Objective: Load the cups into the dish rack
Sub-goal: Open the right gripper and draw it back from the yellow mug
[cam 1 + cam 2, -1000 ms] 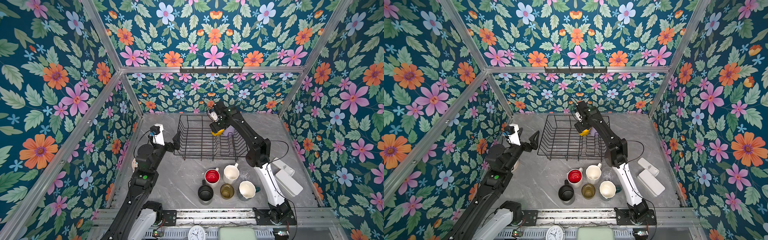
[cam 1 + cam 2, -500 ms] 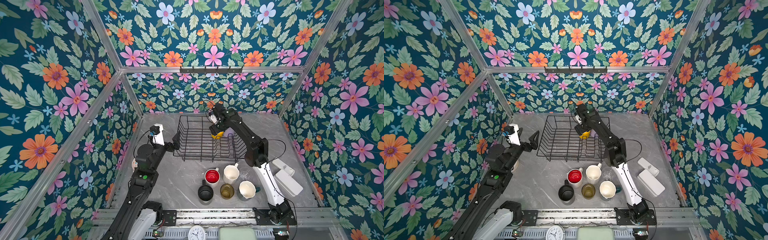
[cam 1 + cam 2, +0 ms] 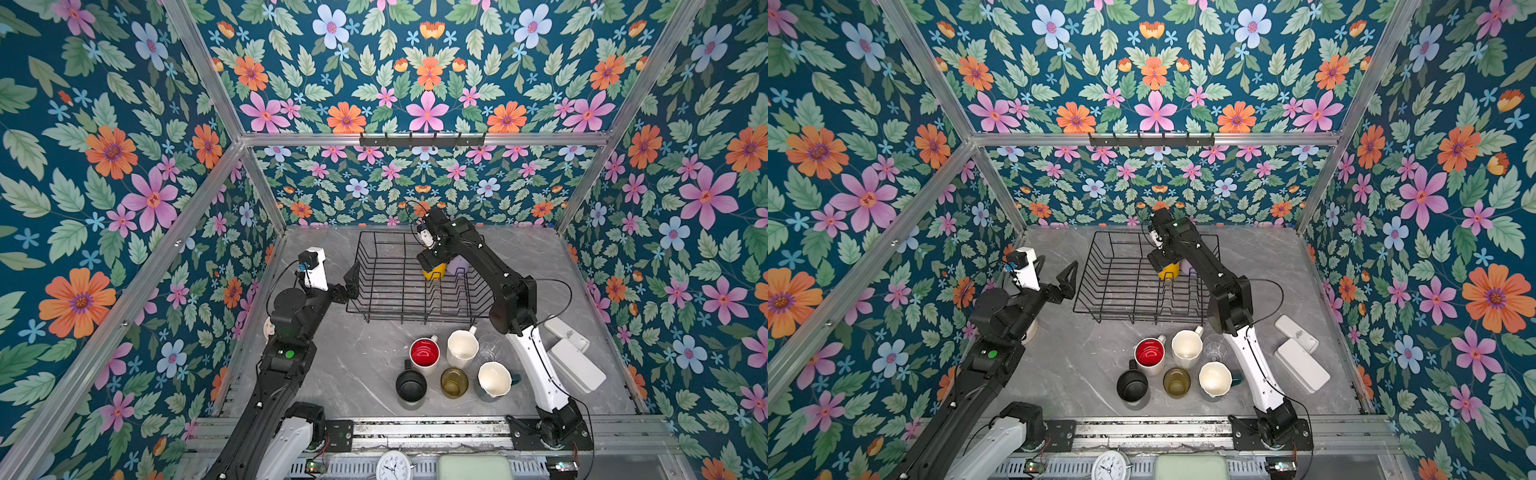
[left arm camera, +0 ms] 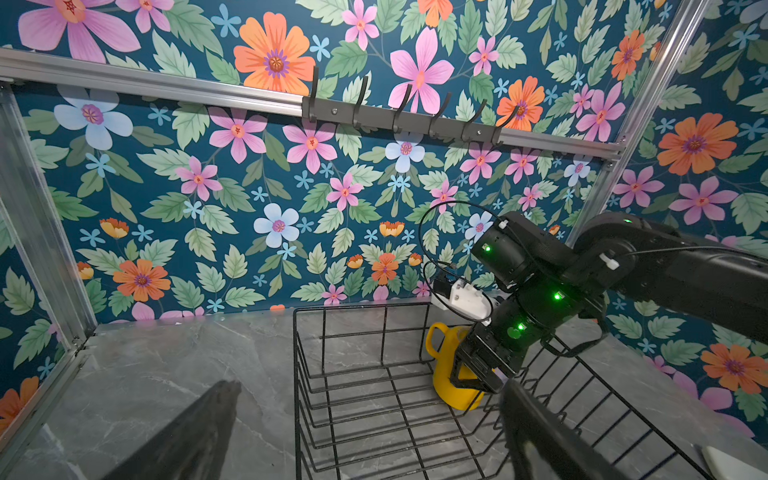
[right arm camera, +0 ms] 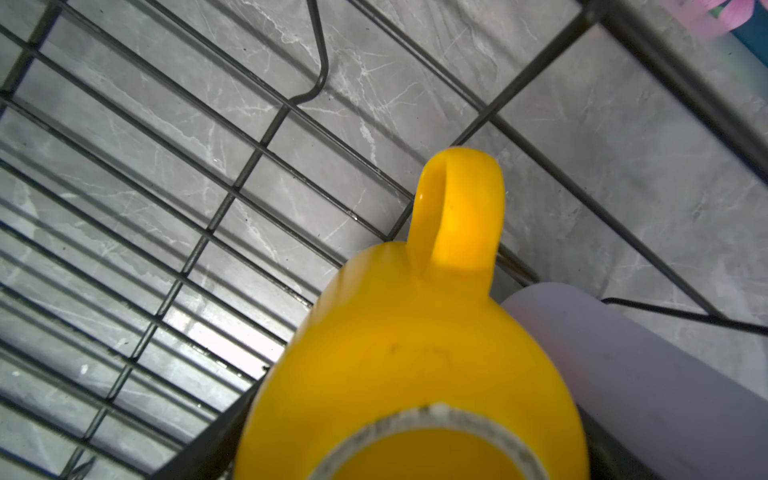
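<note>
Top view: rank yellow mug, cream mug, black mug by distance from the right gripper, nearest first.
1. yellow mug: inside the dish rack, right at the right gripper.
2. cream mug: on the table, just in front of the rack.
3. black mug: front row of the group on the table, at its left end.

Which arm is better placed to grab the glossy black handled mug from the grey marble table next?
Probably left. The left gripper is open and empty beside the black wire dish rack, and the black mug is the cluster's leftmost cup. The right gripper is occupied around the yellow handled mug inside the rack.
</note>
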Available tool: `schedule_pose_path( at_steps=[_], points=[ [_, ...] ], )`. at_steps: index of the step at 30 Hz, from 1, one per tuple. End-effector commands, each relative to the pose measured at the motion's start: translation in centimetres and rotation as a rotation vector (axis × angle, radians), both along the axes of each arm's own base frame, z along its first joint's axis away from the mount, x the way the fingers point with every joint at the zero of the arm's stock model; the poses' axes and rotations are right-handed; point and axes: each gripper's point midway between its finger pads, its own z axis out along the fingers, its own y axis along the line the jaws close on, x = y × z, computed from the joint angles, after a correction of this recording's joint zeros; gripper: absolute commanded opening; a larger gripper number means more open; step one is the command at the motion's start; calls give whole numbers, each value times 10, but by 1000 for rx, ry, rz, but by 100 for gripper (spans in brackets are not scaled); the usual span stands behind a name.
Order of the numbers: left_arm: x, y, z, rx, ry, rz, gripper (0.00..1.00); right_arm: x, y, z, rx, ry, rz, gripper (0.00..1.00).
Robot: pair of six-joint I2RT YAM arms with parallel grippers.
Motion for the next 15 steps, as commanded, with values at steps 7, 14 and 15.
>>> schedule_pose_path(
  at_steps=[7,14,15],
  points=[
    [0,1,2,-7,-9,0,100,-9,9,43,79,-55,-18,91],
    [-1,4,4,-8,-12,13,100,-26,6,83,142,-89,-67,89],
    [-1,4,4,-7,-13,15,100,-30,5,87,150,-94,-72,88]
  ],
)
